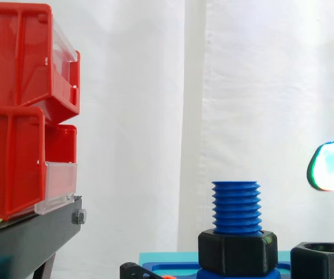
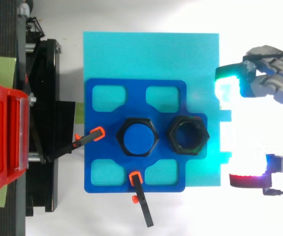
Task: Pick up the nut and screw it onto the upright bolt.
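The hand (image 2: 274, 81) is open and holds nothing. Its fingers are spread wide, one glowing fingertip (image 2: 228, 84) to one side and a red-lit one to the other. The loose nut (image 2: 188, 151) lies flat on the blue base plate (image 2: 94, 167), just ahead of the hand, roughly in line with the gap between the spread fingers and lower than the fingertip seen from the side. The upright bolt (image 1: 236, 206) stands just past the nut from the hand and already has a second nut (image 1: 237, 253) round its foot.

The likely risks come from how close things sit. The loose nut is low and near the bolt, so thick pads closing on it could bump the bolt or the second nut. They could also catch only the nut's top edge and let it slip or tip. A nut held tilted would probably sit crooked on the thread and jam. Two orange-tipped clamps (image 2: 97, 132) sit at the plate's edges beyond the bolt, out of the way for now.

The red bins (image 1: 15, 116) stand far beyond the bolt on a black stand (image 1: 33, 232). I cannot tell what is in them.
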